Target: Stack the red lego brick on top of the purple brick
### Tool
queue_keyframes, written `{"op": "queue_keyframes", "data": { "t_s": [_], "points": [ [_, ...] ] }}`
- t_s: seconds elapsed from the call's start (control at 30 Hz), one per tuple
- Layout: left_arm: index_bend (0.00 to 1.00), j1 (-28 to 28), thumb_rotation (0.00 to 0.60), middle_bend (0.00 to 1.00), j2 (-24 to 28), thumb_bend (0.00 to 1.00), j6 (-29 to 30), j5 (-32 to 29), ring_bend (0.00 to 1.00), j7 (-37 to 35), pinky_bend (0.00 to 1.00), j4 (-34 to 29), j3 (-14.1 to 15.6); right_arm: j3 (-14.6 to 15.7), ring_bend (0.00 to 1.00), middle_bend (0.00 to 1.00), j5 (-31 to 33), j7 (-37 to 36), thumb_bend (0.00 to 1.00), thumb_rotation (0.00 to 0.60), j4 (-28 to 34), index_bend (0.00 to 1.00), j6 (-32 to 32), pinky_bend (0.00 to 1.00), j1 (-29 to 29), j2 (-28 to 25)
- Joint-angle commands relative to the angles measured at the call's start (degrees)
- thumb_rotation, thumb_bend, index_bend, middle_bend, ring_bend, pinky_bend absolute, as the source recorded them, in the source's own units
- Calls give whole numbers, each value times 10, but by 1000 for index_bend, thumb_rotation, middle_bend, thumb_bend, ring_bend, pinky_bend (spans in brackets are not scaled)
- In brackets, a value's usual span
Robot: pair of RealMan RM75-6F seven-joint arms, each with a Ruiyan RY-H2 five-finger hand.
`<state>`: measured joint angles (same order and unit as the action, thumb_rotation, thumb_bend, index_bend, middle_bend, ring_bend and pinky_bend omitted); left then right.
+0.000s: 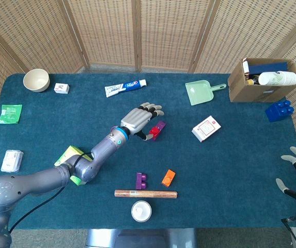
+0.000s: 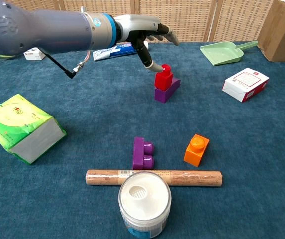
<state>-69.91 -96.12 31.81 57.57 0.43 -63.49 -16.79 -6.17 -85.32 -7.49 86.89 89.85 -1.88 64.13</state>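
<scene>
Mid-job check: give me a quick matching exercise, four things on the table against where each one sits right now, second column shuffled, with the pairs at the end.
Things
1. small red lego brick
2. orange lego brick
3. pale green plastic dustpan
4. round white-lidded jar

Places
A. at the front edge, just in front of the brown wooden rod
B. on top of the purple lego brick at mid-table
C. far side, left of the cardboard box
D. right of the separate purple brick near the rod

Pairs: 1-B, 2-D, 3-C, 4-A
</scene>
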Motion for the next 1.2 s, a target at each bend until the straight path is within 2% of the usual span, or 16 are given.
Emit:
{"op": "queue_keyframes", "data": {
  "t_s": [0.03,0.17,0.27,0.37,0.43,0.53,0.9,1.2],
  "points": [
    [162,17,467,35,11,346,18,25,0,-5,0,-18,14,0,54,180,-1,0,211,600,-1,299,-2,228,-1,2],
    [159,30,283,26,11,335,27,49,0,-21,0,-25,23,0,54,179,-3,2,212,600,0,299,-3,228,-3,5],
    [145,38,167,9,10,316,31,67,0,-40,0,-29,27,0,54,180,-2,3,212,600,0,299,-3,228,-3,6],
    [130,45,65,0,6,284,36,86,0,-56,0,-26,33,0,54,180,-3,4,213,600,2,300,-2,228,-3,5],
    [121,48,18,0,1,263,41,102,0,-65,0,-20,39,0,55,180,-4,5,211,600,3,300,0,228,-2,4],
    [114,52,0,0,-9,244,48,122,0,-76,0,-7,46,0,54,180,-5,5,212,600,5,299,1,228,-1,3],
    [109,62,0,0,-43,231,77,171,0,-88,0,38,66,0,54,180,-5,-1,212,600,6,299,6,228,2,0],
    [109,65,0,0,-63,228,91,189,0,-95,0,68,68,0,55,183,-3,-5,212,600,4,300,7,229,5,-1]
  ]
}}
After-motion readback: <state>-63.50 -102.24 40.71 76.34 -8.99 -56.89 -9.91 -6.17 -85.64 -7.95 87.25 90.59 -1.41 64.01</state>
